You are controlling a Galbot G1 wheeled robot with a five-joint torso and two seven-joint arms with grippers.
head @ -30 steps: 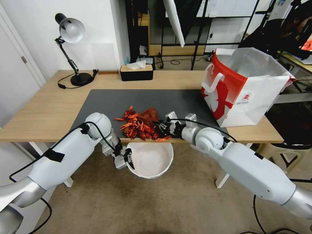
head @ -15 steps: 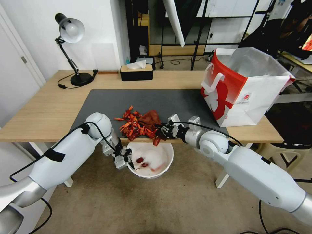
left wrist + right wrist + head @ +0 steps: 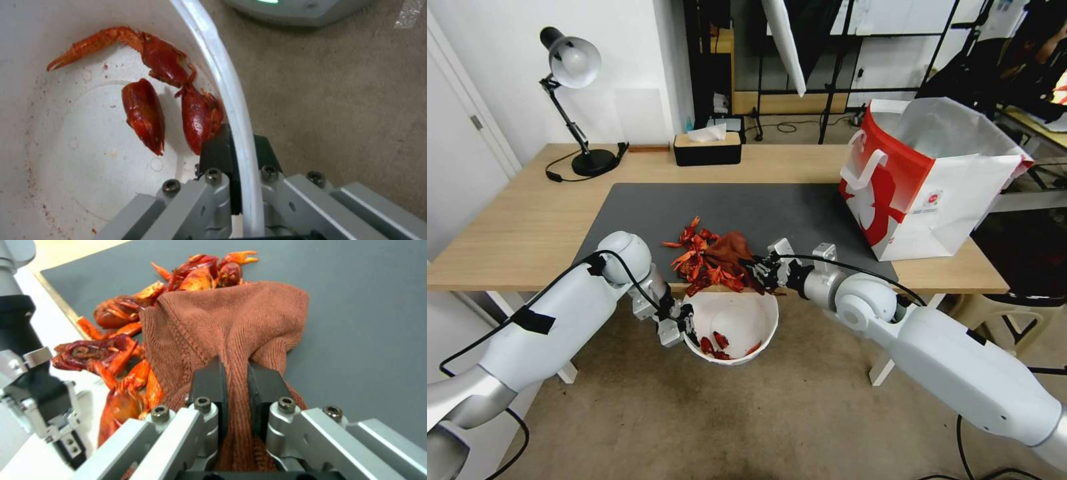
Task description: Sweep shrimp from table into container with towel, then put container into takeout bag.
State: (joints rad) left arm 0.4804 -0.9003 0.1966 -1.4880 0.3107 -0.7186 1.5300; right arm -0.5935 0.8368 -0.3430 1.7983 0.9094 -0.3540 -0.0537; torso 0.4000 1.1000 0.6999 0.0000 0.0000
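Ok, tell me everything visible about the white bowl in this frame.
The container is a round white plastic bowl with sloping sides and a thin rim, faintly pink-speckled inside. It hangs upright below the table's near edge, off the floor. The left end effector is shut on its rim, one finger inside, one outside. A few red shrimp lie in it near that finger.

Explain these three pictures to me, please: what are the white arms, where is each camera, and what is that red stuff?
The white arms belong to a two-armed robot. The wide picture comes from a camera on its head; the two close-ups come from cameras on its wrists. The red stuff is shrimp, heaped on a dark mat on the table. The right gripper is shut on a brown towel beside the heap. The left gripper pinches the rim of a white container, held just below the table's edge. A few shrimp pieces lie inside it. A red and white takeout bag stands on the table's right.
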